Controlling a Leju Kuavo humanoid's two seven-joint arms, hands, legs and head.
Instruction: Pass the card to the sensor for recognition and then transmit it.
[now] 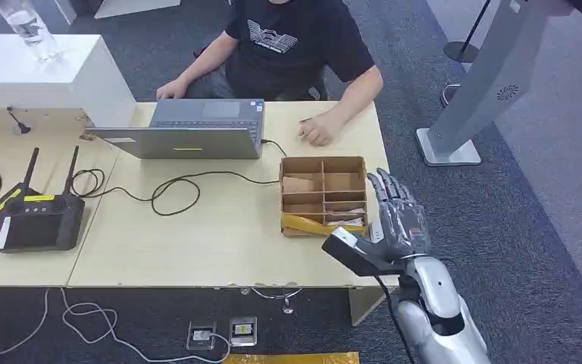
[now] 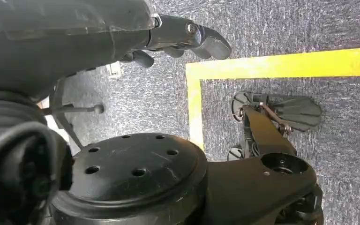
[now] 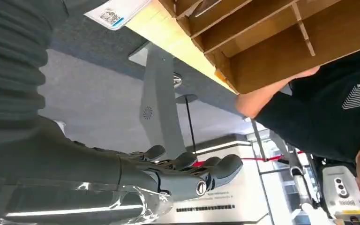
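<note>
A cardboard divider box point(image 1: 323, 194) stands at the table's right end. A white card edge point(image 1: 347, 221) shows in its near right compartment. The right wrist view shows a white printed card point(image 3: 116, 10) at the near side of the box point(image 3: 272, 42). My right hand point(image 1: 398, 218) hovers just right of the box, over the table's right edge. Its fingers are stretched out and apart, and it holds nothing. In its wrist view the fingers point(image 3: 192, 176) lie straight and bare. My left hand point(image 2: 183, 37) hangs over the carpet, its fingers loose and holding nothing.
A person in a black shirt point(image 1: 295, 42) sits across the table, one hand point(image 1: 318, 130) resting near the box. A laptop point(image 1: 186, 130), cables point(image 1: 174, 189) and a black antenna controller point(image 1: 34, 224) lie further left. A grey stand point(image 1: 485, 91) rises on the right.
</note>
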